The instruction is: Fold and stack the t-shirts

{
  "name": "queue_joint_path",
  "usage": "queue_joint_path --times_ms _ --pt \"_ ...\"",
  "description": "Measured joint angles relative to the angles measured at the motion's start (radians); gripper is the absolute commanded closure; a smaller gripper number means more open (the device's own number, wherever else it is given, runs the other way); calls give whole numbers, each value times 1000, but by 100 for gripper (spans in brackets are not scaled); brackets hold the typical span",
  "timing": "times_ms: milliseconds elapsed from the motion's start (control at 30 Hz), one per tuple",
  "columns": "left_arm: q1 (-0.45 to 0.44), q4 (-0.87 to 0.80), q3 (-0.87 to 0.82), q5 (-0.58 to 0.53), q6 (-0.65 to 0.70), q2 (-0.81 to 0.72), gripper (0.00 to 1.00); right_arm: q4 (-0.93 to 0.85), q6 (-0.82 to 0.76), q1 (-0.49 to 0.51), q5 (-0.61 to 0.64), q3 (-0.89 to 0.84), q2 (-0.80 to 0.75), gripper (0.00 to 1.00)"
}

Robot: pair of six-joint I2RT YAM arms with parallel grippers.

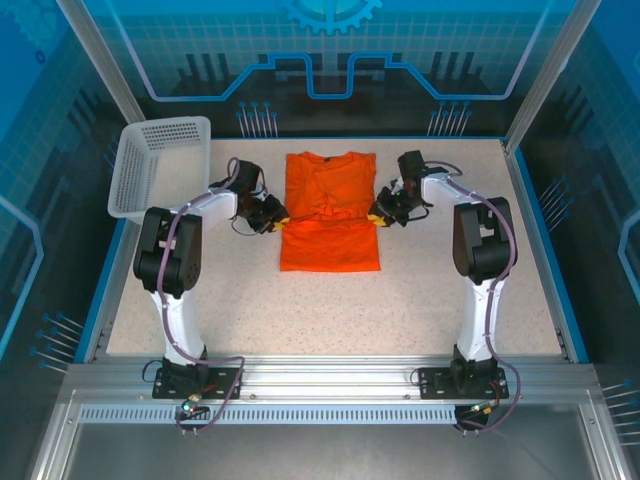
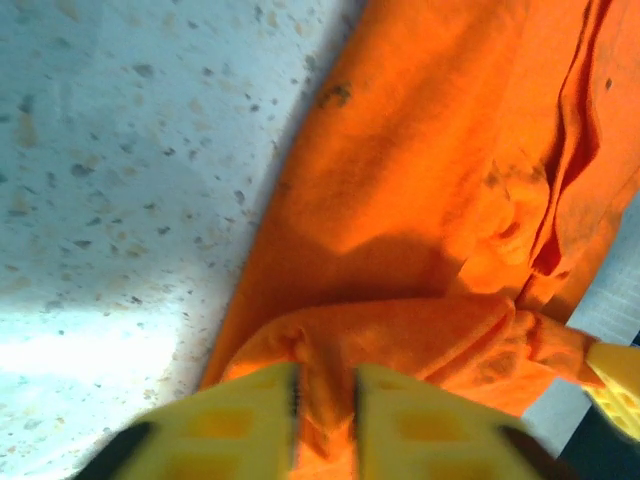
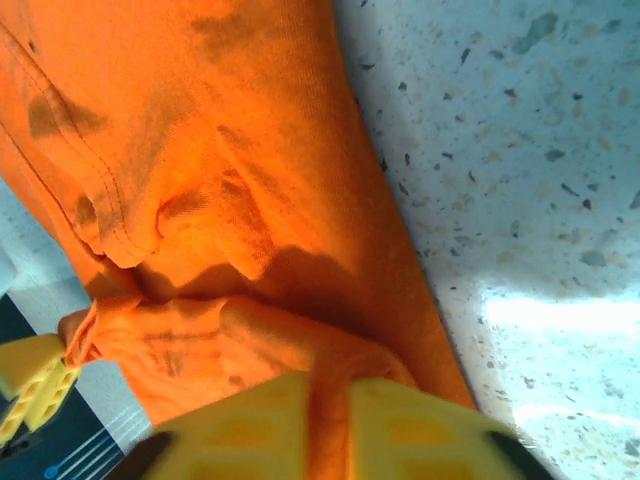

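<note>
Speckled pale tabletop (image 1: 450, 290) is ringed by blue patterned panels (image 1: 330, 50), and an orange t-shirt (image 1: 330, 245) is laid flat on it, between the two grippers. The left gripper (image 1: 273, 218) is set at the shirt's left edge, about halfway along its length, and the right gripper (image 1: 383, 214) is set at the opposite edge, directly across from it. The collar end is seen beyond both grippers, toward the far side of the table, and a folded edge is seen on the near side of them, toward the arm bases. Between the two grippers the fabric is bunched into a creased band.

From the left wrist camera, the yellow fingers (image 2: 230, 425) of the left gripper are seen brought close together, with a fold of orange cloth pinched in the narrow gap between them. A gathered ridge of fabric is seen running from the fingertips toward a yellow fingertip of the other gripper at the right edge of that view. From the right wrist camera, the right gripper's fingers are likewise seen closed to a narrow slit around a fold of the shirt's edge, and rumpled cloth with a stitched hem is spread just ahead of them.

A white perforated basket (image 1: 160, 165) is placed beyond the left gripper and to its outer side, well apart from the shirt, at the far left corner of the table
</note>
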Motion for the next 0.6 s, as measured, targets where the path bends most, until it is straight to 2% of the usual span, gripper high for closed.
queue_joint_path --times_ms 33,100,167,267,333,433,500,600 --pt "5 0 2 -1 -1 0 65 0 -1 -3 -2 2 3 59" --pt "16 -2 10 -3 2 0 49 -9 5 -15 -6 13 7 50" --pt "23 -3 11 -19 0 -8 45 -9 10 -28 -5 19 4 43" --pt "26 -13 -5 -60 -1 -73 46 6 11 -48 14 -12 -37 40" --pt "22 -16 -31 -82 -1 -148 51 39 12 -55 32 -87 -112 45" --pt "-18 -8 -84 -120 0 -294 64 98 10 -36 43 -238 -277 64" --pt "-81 8 -121 -135 0 -369 69 145 9 8 48 -330 -375 73" --pt "-186 42 -169 -143 1 -408 74 213 10 102 51 -426 -440 83"
